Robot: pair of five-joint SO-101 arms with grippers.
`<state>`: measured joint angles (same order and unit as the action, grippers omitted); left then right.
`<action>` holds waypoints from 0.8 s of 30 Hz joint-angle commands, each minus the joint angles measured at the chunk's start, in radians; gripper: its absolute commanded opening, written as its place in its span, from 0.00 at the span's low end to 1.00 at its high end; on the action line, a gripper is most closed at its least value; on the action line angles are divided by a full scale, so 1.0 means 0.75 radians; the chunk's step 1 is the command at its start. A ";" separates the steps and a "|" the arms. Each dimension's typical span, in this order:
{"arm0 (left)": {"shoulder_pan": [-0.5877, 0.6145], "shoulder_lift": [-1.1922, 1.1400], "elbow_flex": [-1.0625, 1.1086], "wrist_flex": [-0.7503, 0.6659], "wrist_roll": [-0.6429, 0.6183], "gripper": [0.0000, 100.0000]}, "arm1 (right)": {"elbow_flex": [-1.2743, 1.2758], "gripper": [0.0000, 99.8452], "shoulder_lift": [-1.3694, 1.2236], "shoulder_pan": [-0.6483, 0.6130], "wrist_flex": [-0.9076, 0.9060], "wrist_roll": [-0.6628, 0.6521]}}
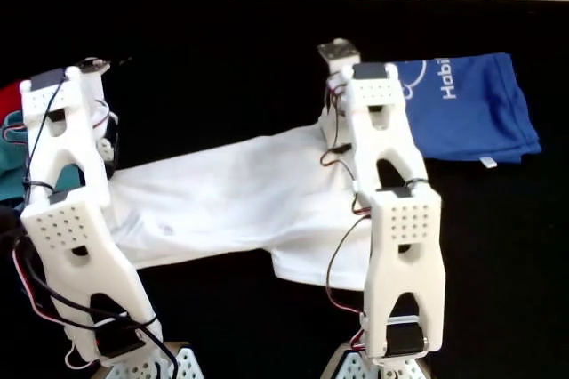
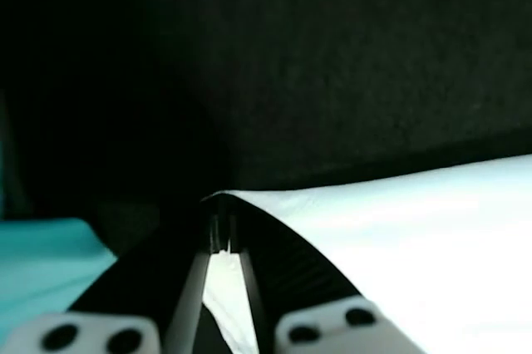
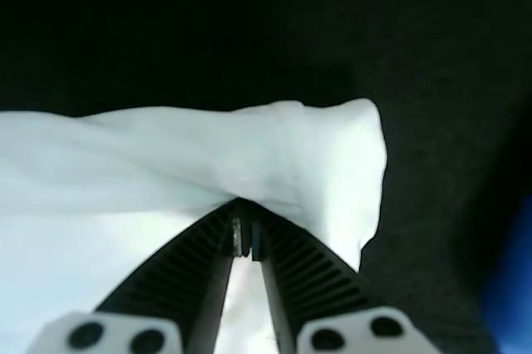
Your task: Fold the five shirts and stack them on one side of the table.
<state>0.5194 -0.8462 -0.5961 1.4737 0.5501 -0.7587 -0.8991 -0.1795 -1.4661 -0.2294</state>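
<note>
A white shirt (image 1: pixel 240 197) lies stretched between the two arms on the black table, in the middle of the high view. My left gripper (image 2: pixel 223 233) is shut on the white shirt (image 2: pixel 416 238) at its left corner, seen as the left gripper (image 1: pixel 108 152) in the high view. My right gripper (image 3: pixel 243 238) is shut on a bunched edge of the white shirt (image 3: pixel 208 154), near the right gripper (image 1: pixel 338 134) in the high view. A folded blue shirt (image 1: pixel 471 108) lies flat at the back right.
A teal shirt (image 1: pixel 11 170) and a red one (image 1: pixel 9 96) lie at the left edge of the table (image 1: pixel 222 50); teal cloth (image 2: pixel 41 263) also appears in the left wrist view. The arm bases stand at the front edge.
</note>
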 commanded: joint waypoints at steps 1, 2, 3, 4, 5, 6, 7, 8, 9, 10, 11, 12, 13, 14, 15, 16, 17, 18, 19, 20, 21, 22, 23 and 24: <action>0.081 -0.083 -0.263 0.096 -0.049 0.01 | -0.273 0.02 -0.048 0.050 -0.140 0.008; 0.083 -0.093 -0.324 0.145 -0.055 0.01 | -0.334 0.02 -0.054 0.046 -0.187 0.008; 0.083 -0.103 -0.379 0.196 -0.055 0.01 | -0.392 0.02 -0.054 0.042 -0.232 0.006; 0.079 -0.107 -0.422 0.243 -0.055 0.01 | -0.455 0.02 -0.054 0.034 -0.273 0.006; 0.075 -0.111 -0.463 0.284 -0.055 0.01 | -0.519 0.02 -0.054 0.030 -0.310 0.006; 0.071 -0.111 -0.498 0.321 -0.053 0.01 | -0.592 0.02 -0.054 0.026 -0.355 0.006; 0.064 -0.109 -0.521 0.350 -0.053 0.01 | -0.668 0.02 -0.054 0.021 -0.390 0.006; 0.062 -0.105 -0.545 0.372 -0.053 0.01 | -0.727 0.02 -0.054 0.015 -0.400 0.006; 0.062 -0.103 -0.560 0.387 -0.053 0.01 | -0.774 0.02 -0.054 0.015 -0.400 0.006; 0.064 -0.095 -0.570 0.393 -0.053 0.01 | -0.813 0.02 -0.054 0.017 -0.400 0.006; 0.071 -0.077 -0.568 0.393 -0.053 0.01 | -0.836 0.02 -0.052 0.017 -0.400 0.006; 0.075 -0.050 -0.547 0.395 -0.053 0.01 | -0.846 0.02 -0.052 0.015 -0.400 0.008; 0.085 -0.015 -0.512 0.397 -0.053 0.01 | -0.848 0.02 -0.052 0.011 -0.402 0.010; 0.093 0.036 -0.465 0.397 -0.053 0.01 | -0.848 0.02 -0.050 0.009 -0.402 0.010; 0.099 0.093 -0.406 0.399 -0.053 0.01 | -0.848 0.02 -0.048 0.007 -0.402 0.012; 0.099 0.165 -0.330 0.399 -0.043 0.01 | -0.846 0.02 -0.034 0.001 -0.402 0.012; 0.095 0.236 -0.242 0.399 -0.012 0.01 | -0.838 0.02 -0.007 -0.003 -0.404 0.012; 0.089 0.318 -0.140 0.397 0.012 0.01 | -0.809 0.02 0.032 -0.005 -0.404 0.012; 0.077 0.400 -0.036 0.393 0.023 0.01 | -0.768 0.02 0.081 -0.009 -0.404 0.012; 0.052 0.476 0.075 0.393 0.033 0.01 | -0.719 0.02 0.146 -0.024 -0.404 0.012; 0.030 0.549 0.183 0.391 0.035 0.01 | -0.656 0.02 0.212 -0.032 -0.404 0.012; 0.005 0.623 0.298 0.381 0.035 0.01 | -0.570 0.02 0.287 -0.042 -0.402 0.012; -0.013 0.688 0.406 0.340 0.035 0.01 | -0.486 0.02 0.361 -0.052 -0.402 0.012; -0.028 0.754 0.519 0.284 0.035 0.01 | -0.390 0.02 0.441 -0.071 -0.402 0.012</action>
<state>0.5424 -0.4657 -0.4304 1.7499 0.5654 -1.1899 -0.7718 -0.1964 -1.7530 -0.2294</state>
